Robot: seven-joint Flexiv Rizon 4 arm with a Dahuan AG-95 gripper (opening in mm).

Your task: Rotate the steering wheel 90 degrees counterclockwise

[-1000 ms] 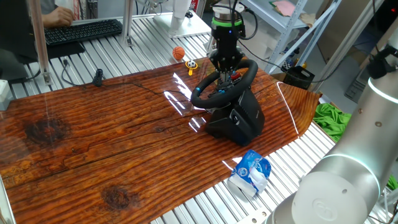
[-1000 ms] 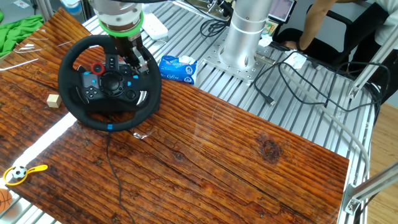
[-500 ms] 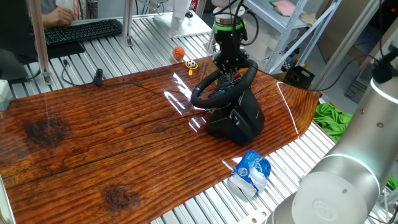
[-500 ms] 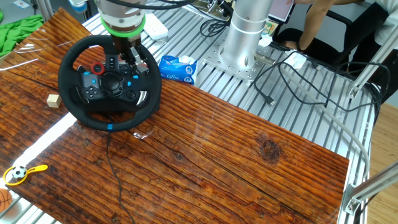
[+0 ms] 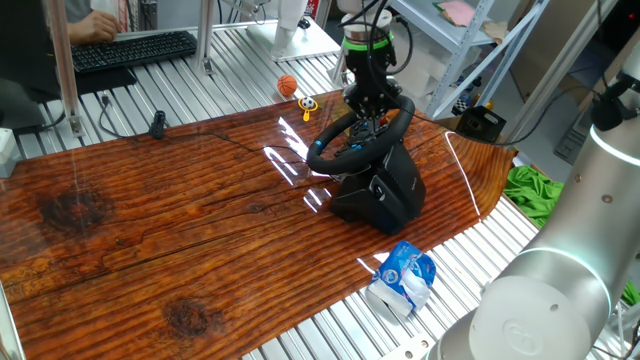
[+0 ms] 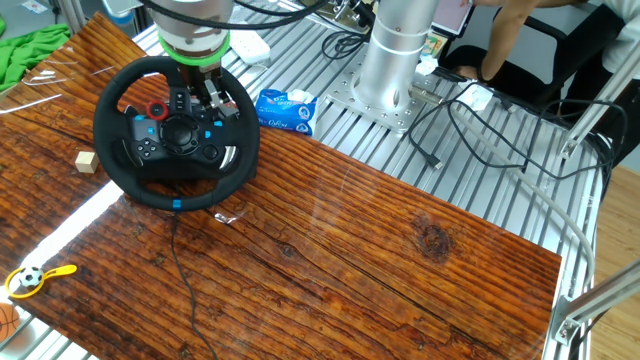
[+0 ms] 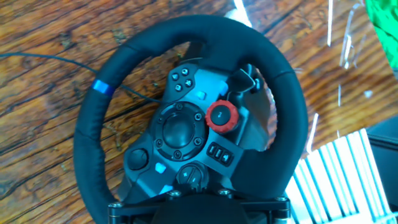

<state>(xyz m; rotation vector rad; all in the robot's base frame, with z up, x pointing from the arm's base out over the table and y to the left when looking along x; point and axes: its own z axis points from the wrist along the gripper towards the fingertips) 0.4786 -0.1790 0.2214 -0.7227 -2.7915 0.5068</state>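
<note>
The steering wheel (image 5: 345,150) is black with a thick rim and sits tilted on a bulky black base (image 5: 385,190) on the wooden table. It also shows in the other fixed view (image 6: 120,170), with its blue rim mark at the bottom. The hand view fills with the steering wheel (image 7: 93,143), its red dial (image 7: 222,116) and hub buttons. My gripper (image 5: 368,108) hangs just over the hub's upper right part, inside the rim (image 6: 210,98). Its two fingers stand apart and hold nothing. The fingertips are hidden in the hand view.
A blue-white packet (image 5: 402,275) lies on the slats near the table edge (image 6: 285,108). A small wooden block (image 6: 86,161) lies beside the wheel. A yellow toy (image 6: 35,278) and an orange ball (image 5: 287,86) lie by the table's edge. The arm's base (image 6: 395,60) stands behind.
My gripper has shifted slightly over the hub. The wheel has not turned; its blue mark stays in the same place.
</note>
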